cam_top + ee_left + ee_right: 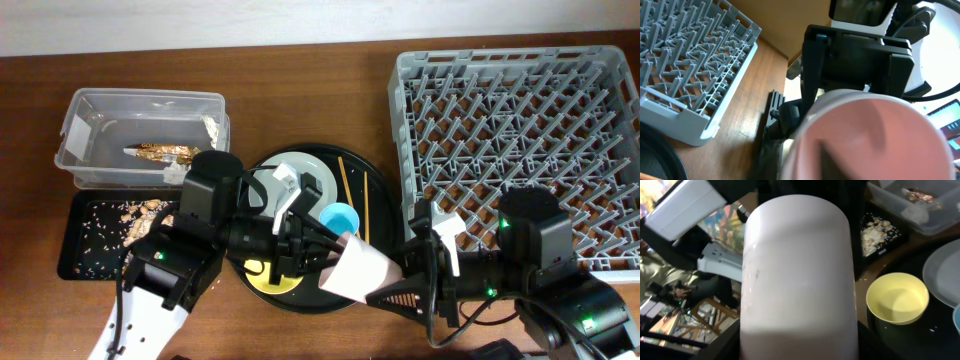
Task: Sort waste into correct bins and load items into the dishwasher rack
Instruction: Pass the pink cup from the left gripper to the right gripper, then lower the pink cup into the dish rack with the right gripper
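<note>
The pink cup hangs tilted between my two grippers, above the front right edge of the round black tray. My left gripper reaches it from the left and is opening at its rim. The cup's inside fills the lower right of the left wrist view. My right gripper reaches it from the right, with fingers pressed on both sides of the cup body. The blue cup, grey-green plate, chopsticks and yellow bowl lie on the round tray. The dishwasher rack stands at the right.
The clear tub at the back left holds the gold foil wrapper. The shallow black tray in front of it holds food scraps and crumbs. My left arm covers part of the plate and bowl.
</note>
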You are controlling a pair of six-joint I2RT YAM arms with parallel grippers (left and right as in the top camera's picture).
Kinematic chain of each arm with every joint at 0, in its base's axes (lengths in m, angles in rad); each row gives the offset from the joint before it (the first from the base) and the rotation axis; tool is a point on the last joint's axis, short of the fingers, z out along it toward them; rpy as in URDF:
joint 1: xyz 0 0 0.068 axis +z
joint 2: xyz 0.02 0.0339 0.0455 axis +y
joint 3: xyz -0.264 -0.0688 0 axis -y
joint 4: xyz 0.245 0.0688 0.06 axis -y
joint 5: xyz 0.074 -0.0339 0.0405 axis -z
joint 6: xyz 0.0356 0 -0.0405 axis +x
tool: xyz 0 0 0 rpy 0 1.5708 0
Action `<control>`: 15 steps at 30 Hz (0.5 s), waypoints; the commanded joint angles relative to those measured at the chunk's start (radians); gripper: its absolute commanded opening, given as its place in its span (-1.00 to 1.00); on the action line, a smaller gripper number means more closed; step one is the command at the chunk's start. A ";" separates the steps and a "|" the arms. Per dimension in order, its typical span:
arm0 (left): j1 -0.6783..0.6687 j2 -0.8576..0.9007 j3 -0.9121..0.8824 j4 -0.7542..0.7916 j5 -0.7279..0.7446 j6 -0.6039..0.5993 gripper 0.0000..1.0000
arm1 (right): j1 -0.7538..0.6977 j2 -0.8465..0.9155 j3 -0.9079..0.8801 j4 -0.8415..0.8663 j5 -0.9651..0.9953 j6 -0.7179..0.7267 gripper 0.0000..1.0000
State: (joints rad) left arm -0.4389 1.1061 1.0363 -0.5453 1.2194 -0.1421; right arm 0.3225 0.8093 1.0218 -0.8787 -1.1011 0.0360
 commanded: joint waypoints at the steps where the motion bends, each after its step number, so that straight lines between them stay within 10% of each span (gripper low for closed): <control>1: 0.013 -0.008 0.014 -0.033 -0.036 0.010 0.94 | -0.076 -0.001 0.045 -0.048 0.122 0.080 -0.12; 15: 0.101 -0.008 0.014 -0.337 -0.443 0.018 0.99 | -0.298 0.248 0.114 -0.389 1.170 0.213 -0.18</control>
State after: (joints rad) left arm -0.3435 1.1080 1.0386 -0.8543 0.8547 -0.1436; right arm 0.0322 0.9409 1.1187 -1.2789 -0.1299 0.2371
